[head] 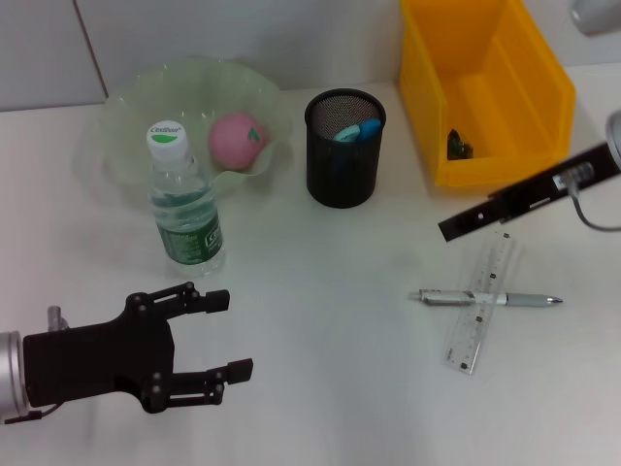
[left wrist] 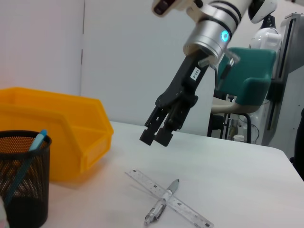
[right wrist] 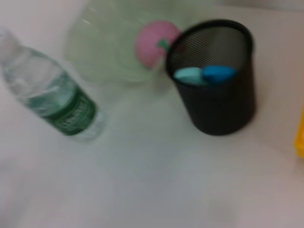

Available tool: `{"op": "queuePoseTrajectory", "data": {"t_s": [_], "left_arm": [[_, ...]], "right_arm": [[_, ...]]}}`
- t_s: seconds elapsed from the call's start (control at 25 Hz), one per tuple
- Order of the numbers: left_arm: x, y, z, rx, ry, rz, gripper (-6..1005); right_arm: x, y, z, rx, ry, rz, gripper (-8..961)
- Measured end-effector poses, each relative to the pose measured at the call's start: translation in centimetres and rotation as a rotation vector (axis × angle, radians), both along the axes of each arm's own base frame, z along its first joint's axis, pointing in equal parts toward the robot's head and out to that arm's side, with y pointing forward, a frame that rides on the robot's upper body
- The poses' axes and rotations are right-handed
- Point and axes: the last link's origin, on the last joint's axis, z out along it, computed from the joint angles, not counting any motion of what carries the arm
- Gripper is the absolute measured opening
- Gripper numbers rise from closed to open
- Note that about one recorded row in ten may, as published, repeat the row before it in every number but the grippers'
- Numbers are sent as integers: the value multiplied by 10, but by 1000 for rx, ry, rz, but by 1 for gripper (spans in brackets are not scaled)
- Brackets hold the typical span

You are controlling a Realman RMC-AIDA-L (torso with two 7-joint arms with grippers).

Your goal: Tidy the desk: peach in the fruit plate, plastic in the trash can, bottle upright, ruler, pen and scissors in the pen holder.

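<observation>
The silver metal pen [head: 490, 299] is laid across the clear plastic ruler [head: 480, 305] on the white table [head: 330, 291], just below the clenched right tool [left wrist: 156, 136]. The released left tool [head: 228, 335] is held well apart.

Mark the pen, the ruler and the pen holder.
pen [head: 490, 299]: head view, on its barrel where it crosses the ruler.
ruler [head: 469, 342]: head view, on its clear lower half.
pen holder [head: 343, 170]: head view, on its black mesh wall.
</observation>
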Motion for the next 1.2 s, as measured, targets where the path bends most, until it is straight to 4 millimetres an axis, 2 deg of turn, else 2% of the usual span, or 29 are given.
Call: {"op": "queuePoseTrajectory", "data": {"t_s": [0.2, 0.44, 0.72, 1.2], "left_arm": [[1, 1, 1, 1, -1, 1, 840], [3, 3, 2, 7, 3, -11, 840], [6, 5, 1, 2, 33, -63, 840], [5, 0, 5, 2, 41, -101, 840]], "right_arm": [[-20, 17, -1, -15, -137, -139, 754], [-21, 28, -13, -28, -226, -313, 754], [1, 30, -26, -62, -170, -483, 754], [24, 32, -15, 4, -182, -514, 754]]}}
